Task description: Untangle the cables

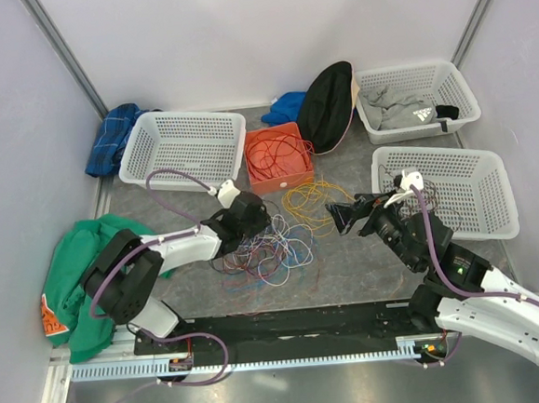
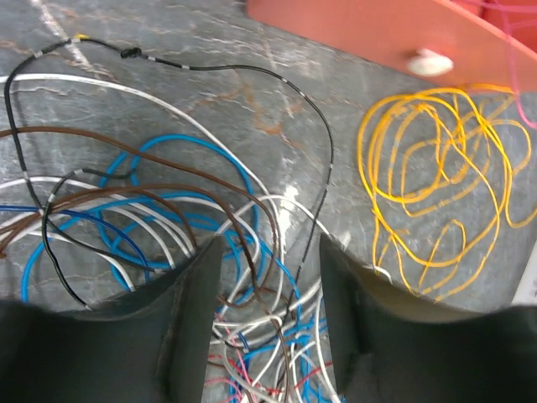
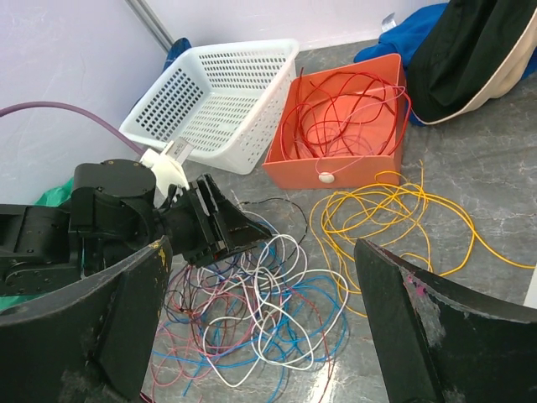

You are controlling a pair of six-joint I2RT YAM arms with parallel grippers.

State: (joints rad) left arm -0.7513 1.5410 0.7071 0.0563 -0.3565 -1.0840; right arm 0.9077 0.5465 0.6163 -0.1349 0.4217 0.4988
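Care suits the left gripper, jaws part-open over the tangled cables just beside the orange box: pinch one loose strand, not several, while the right gripper hovers wide open.
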